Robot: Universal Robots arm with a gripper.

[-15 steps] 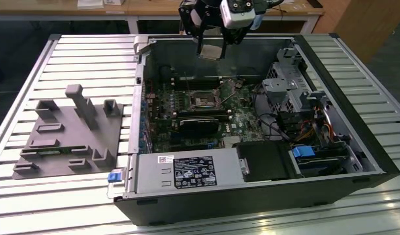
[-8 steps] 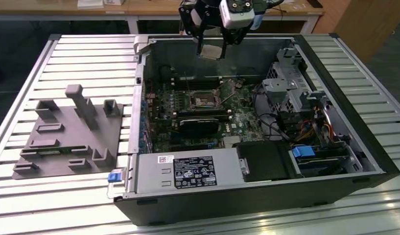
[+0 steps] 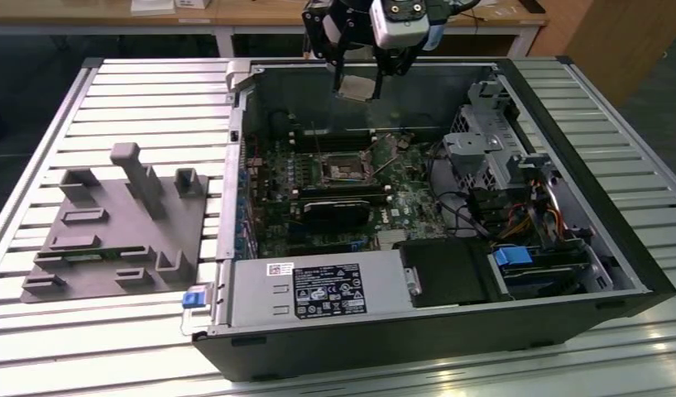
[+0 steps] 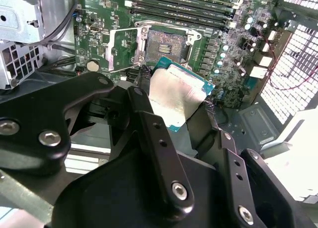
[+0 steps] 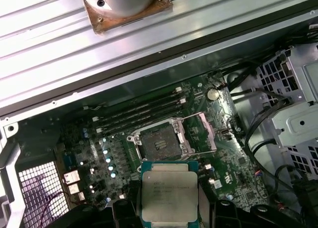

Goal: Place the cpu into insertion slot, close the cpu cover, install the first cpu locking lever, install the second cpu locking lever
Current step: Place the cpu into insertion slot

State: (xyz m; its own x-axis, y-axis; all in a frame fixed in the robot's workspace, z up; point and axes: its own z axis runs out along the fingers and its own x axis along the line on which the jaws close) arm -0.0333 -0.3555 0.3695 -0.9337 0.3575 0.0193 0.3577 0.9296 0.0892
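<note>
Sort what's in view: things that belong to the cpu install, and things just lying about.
Job in hand: cpu, held by the gripper above the case; insertion slot, empty; cpu cover, swung open.

Lying about: grey fixture plate; power supply box; memory sticks; drive cage.

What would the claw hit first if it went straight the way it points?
Probably the insertion slot or the green circuit board right beside it; depth is hard to judge. The claw holds the cpu above them, and nothing seems to be between.
</note>
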